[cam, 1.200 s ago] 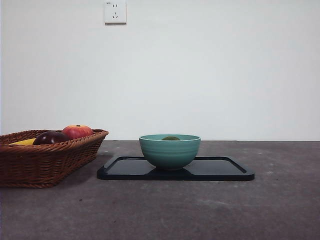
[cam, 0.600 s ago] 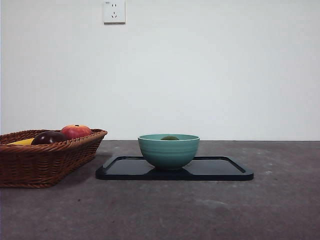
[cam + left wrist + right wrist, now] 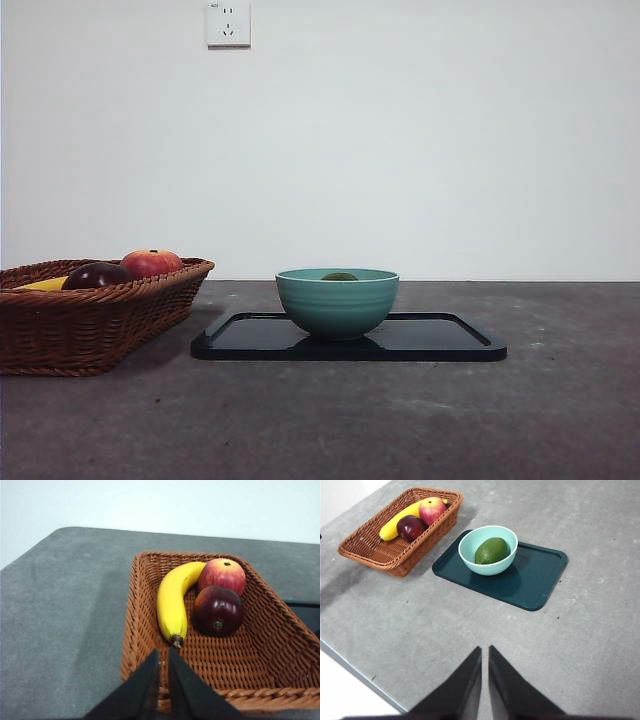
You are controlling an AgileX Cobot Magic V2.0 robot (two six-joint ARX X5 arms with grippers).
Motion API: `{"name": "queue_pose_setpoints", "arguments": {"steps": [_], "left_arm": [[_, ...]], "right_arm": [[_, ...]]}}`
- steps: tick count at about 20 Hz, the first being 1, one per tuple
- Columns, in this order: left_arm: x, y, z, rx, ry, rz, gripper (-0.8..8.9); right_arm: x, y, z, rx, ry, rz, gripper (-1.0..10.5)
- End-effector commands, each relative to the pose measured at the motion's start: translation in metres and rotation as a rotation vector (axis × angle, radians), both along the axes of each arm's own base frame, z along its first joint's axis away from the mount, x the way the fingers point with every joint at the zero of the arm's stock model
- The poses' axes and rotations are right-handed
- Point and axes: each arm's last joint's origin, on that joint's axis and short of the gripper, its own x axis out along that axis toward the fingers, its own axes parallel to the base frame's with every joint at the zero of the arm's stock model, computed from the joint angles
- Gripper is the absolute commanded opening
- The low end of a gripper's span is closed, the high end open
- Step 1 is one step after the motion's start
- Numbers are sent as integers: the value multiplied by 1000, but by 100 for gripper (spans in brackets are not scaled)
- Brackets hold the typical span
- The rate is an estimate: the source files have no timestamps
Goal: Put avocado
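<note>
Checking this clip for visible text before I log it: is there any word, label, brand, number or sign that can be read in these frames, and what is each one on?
No text can be read in any view.
Dark purple fruit in the basket: small green sticker, too small to read.
Wall outlet: tiny mark at its top corner, too blurred to read.
Avocado, bowl, tray, banana, apple: no markings visible.

Green avocado [image 3: 491, 550], teal bowl [image 3: 487, 566]
</note>
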Motion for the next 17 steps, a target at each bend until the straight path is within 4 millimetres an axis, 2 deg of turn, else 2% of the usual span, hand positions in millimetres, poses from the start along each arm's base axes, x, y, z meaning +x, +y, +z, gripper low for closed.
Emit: {"name": "queue_pose_setpoints", "arguments": {"steps": [1,17], "left_arm": [[1,0,-8,-2,27,2,26],[1,-2,-9,90,30,-11,26]], "right_arm": [[0,1,2,4,-12,7,19],[0,1,2,4,-12,8,19]]}}
